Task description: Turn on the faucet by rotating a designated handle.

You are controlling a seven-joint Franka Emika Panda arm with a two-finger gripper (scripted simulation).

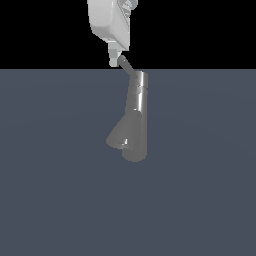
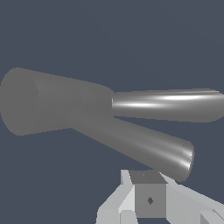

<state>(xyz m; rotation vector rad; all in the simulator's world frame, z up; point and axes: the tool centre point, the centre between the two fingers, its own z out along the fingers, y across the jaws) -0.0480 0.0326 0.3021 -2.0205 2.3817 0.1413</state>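
The pictures are sharp, with no blur. The light is soft and a bit dim. A bright white shine runs along the faucet (image 1: 141, 100) in the exterior view and along its spout in the wrist view. The floor (image 1: 50, 175) looks flat grey.

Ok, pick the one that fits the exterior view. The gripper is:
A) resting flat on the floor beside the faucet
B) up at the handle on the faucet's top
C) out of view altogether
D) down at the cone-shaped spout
B: the gripper sits right at the thin handle sticking out of the faucet top, well above the spout.
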